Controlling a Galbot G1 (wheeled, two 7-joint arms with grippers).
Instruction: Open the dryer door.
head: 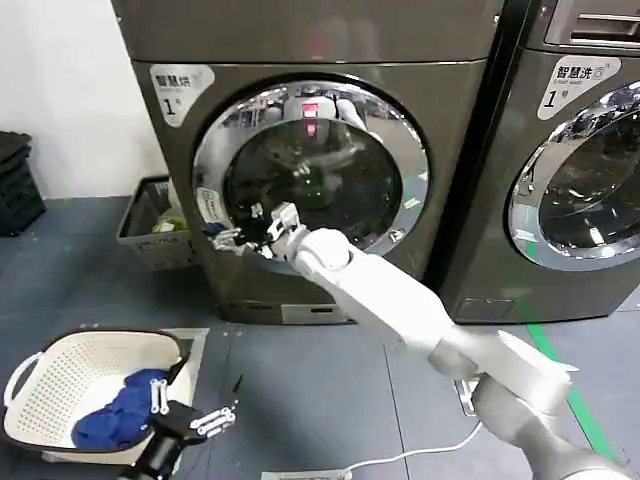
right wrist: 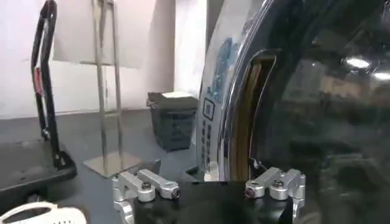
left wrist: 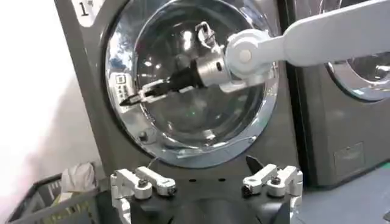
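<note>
Head view: the right claw [head: 240, 235], fingers parted, sits at the left rim of the round chrome-ringed dark-glass dryer door [head: 310, 170], while the open left claw [head: 195, 420] waits low.

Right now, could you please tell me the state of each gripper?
Left gripper: open, holding nothing, low beside the laundry basket.
Right gripper: open, at the dryer door rim, not clamped on it.

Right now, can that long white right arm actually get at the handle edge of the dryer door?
Probably yes. The right gripper hangs open right at the sticker side of the dryer door, nothing lying between them. The left gripper waits low by the laundry basket.
</note>
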